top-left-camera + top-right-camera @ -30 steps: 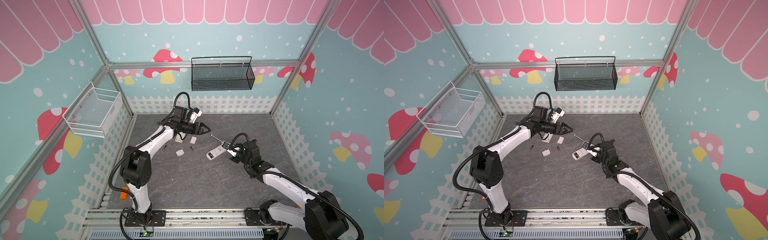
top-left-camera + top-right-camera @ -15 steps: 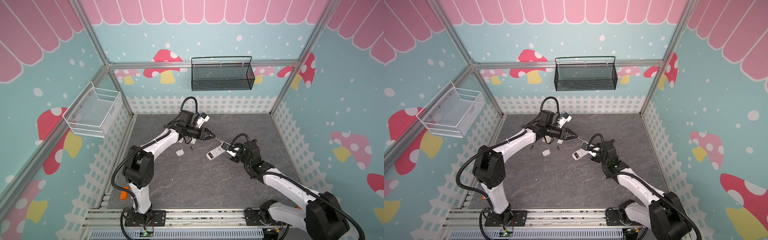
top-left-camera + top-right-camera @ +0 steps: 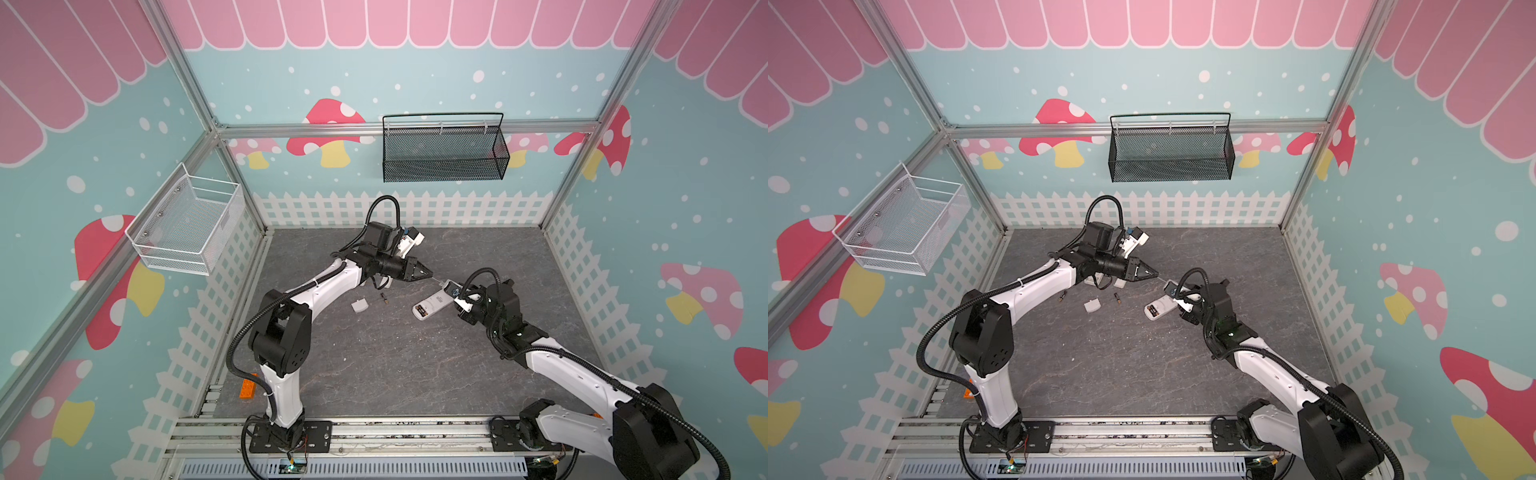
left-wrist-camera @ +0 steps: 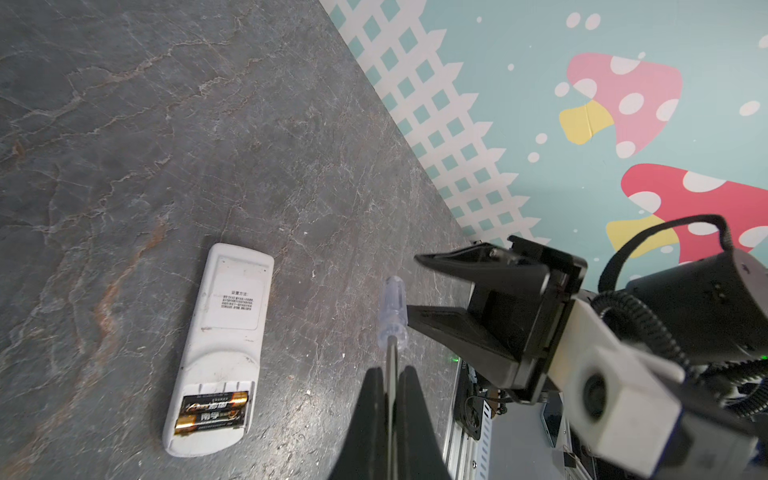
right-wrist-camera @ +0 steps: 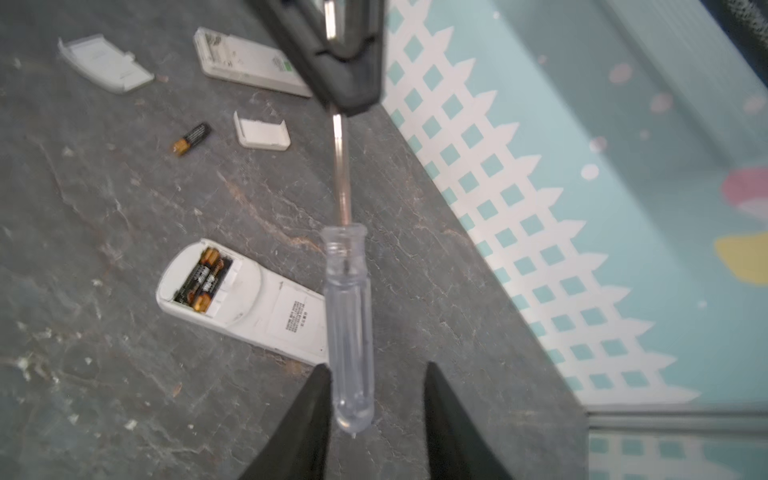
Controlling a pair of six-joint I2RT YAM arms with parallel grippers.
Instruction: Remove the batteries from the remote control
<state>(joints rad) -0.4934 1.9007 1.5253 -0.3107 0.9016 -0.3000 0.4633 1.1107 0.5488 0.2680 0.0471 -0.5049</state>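
Wrist views show batteries point(image 4: 212, 411); overhead unclear.

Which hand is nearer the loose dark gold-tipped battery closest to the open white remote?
Left. The left hand hovers near the battery; the right hand sits farther off, beyond the remote.

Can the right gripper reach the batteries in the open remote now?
Probably not yet: the right gripper stands open with the screwdriver handle between its jaws, held by the left gripper. The batteries lie uncovered.
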